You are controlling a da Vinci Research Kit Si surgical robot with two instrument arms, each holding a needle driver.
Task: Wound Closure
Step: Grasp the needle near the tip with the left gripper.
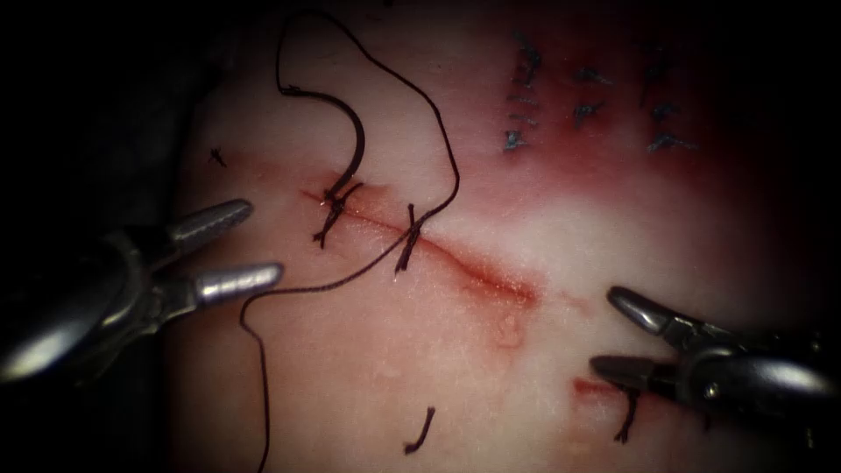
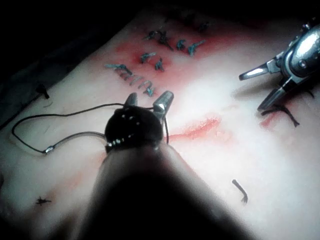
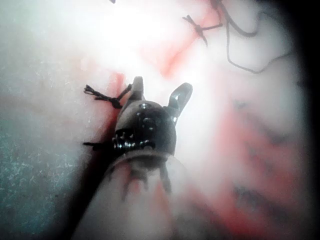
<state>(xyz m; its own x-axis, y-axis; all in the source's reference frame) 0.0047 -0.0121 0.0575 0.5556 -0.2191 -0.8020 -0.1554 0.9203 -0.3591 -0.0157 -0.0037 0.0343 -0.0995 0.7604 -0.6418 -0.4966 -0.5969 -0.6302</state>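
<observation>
Now both my claws hang wide open, holding nothing.
Beyond my left claw (image 1: 241, 243) the needle (image 1: 350, 144) lies on the tissue (image 1: 368, 350), tip at the cut (image 1: 420, 241), thread (image 1: 438, 140) looping by; my right claw (image 1: 613, 333) waits far across.

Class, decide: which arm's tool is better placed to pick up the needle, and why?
Left, probably. The left tool is open and empty, near the needle lying on the tissue above the cut; the right tool sits farther off.
</observation>
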